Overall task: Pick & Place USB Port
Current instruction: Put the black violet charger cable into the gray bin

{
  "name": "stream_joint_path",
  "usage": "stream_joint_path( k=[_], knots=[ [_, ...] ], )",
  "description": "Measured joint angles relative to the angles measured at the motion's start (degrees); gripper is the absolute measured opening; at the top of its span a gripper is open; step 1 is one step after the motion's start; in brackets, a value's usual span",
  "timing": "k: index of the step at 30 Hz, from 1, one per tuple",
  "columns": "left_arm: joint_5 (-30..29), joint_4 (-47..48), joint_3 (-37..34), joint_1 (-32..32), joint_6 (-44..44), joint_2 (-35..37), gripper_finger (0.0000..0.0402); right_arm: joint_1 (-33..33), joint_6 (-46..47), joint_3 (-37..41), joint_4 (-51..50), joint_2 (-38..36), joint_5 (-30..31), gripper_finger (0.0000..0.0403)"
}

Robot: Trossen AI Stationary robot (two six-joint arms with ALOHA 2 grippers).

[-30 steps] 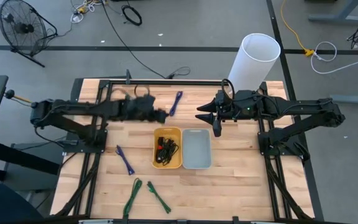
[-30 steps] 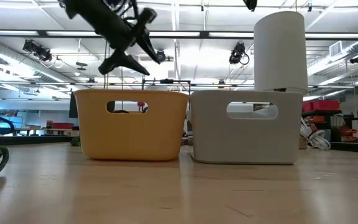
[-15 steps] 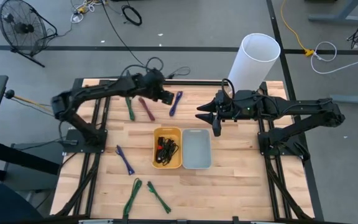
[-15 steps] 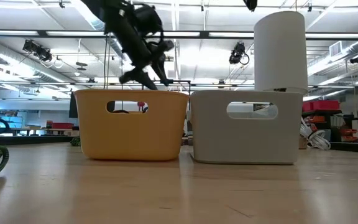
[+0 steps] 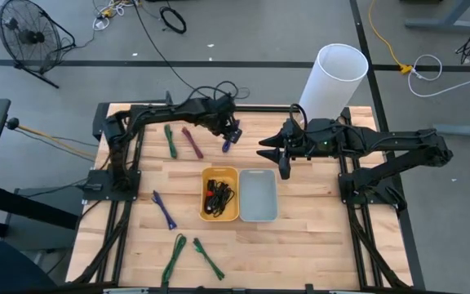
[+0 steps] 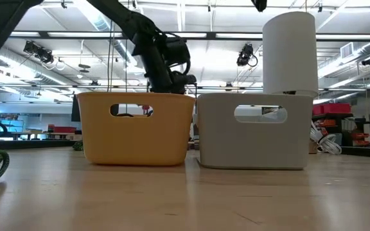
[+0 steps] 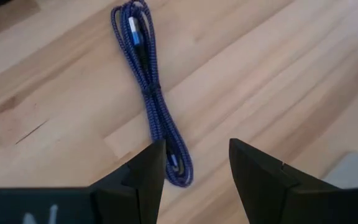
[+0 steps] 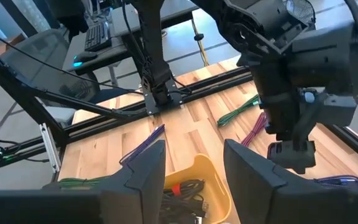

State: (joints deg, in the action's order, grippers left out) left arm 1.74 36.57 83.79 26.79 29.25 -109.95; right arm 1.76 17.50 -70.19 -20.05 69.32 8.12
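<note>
A blue braided USB cable (image 7: 149, 93), coiled into a long bundle, lies flat on the wooden table near its far edge (image 5: 232, 133). My left gripper (image 7: 194, 163) is open and hovers right above the bundle's near end, pointing down, without touching it; it also shows in the high view (image 5: 229, 131) and behind the yellow bin in the low view (image 6: 166, 70). My right gripper (image 8: 194, 163) is open and waits in the air right of the cable (image 5: 272, 152). The yellow bin (image 5: 219, 193) holds black cables.
An empty grey bin (image 5: 258, 195) stands right of the yellow one. Green (image 5: 170, 140) and maroon (image 5: 192, 142) cables lie left of the blue one; a purple cable (image 5: 164, 210) and two green ones (image 5: 175, 256) lie nearer. A white cylinder (image 5: 333, 77) stands at the far right.
My left arm has moved a little toward the table's far edge and to the right, and has come down over the blue cable. My right arm has kept still.
</note>
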Motion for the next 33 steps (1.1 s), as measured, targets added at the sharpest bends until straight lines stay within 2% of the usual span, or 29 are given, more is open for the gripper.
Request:
stream_joint_path(
  k=[16,33],
  knots=[
    [-3.4,-0.7,0.1,-2.2,-1.5,-5.5,0.0181,-0.1,0.0,0.0,-0.2,0.0,0.0,0.0162],
    [-4.0,-1.6,-0.1,-3.0,-1.4,-9.4,0.0181,-0.1,0.0,0.0,-0.7,0.0,-0.1,0.0162]
  ],
)
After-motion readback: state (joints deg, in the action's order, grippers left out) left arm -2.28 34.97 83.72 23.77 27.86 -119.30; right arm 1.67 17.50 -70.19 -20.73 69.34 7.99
